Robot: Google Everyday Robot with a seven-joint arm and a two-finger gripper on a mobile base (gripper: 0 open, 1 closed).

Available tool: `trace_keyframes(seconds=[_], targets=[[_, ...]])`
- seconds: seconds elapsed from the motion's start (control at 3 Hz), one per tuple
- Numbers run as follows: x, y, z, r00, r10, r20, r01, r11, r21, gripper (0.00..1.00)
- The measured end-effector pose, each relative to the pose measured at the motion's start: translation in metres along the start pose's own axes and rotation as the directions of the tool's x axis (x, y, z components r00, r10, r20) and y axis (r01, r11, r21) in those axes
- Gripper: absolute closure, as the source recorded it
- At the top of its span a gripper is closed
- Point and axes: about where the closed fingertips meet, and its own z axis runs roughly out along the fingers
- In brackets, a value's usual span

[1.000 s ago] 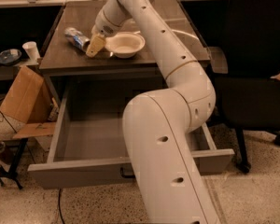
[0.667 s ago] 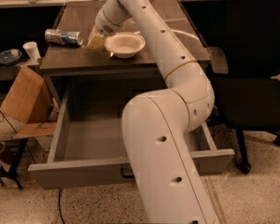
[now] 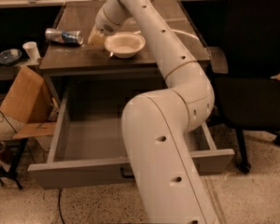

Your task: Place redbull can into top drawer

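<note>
The redbull can (image 3: pixel 63 36) lies on its side at the counter's (image 3: pixel 177 41) left edge, its long axis running left to right. The hand (image 3: pixel 97 37) sits low on the counter between the can's right end and the white bowl (image 3: pixel 124 44). The hand is opening; I cannot tell whether it touches the can. The arm arches over the open top drawer (image 3: pixel 84 171).

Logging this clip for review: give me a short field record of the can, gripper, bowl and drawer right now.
redbull can: lying on its side on the left part of the table
white bowl: upright on the table, right of the can
gripper: low over the table, between the can and the bowl
top drawer: pulled open, no can inside
task status: can not yet in the drawer
</note>
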Motion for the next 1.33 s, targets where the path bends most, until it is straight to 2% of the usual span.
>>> trace_keyframes(seconds=[1.0,1.33], targets=[[-0.014,-0.006,-0.004,1.0,-0.004,0.026,0.003,0.9997,0.023,0.15],[-0.018,-0.014,0.0,0.999,0.027,0.032,-0.029,0.9981,0.054,0.0]])
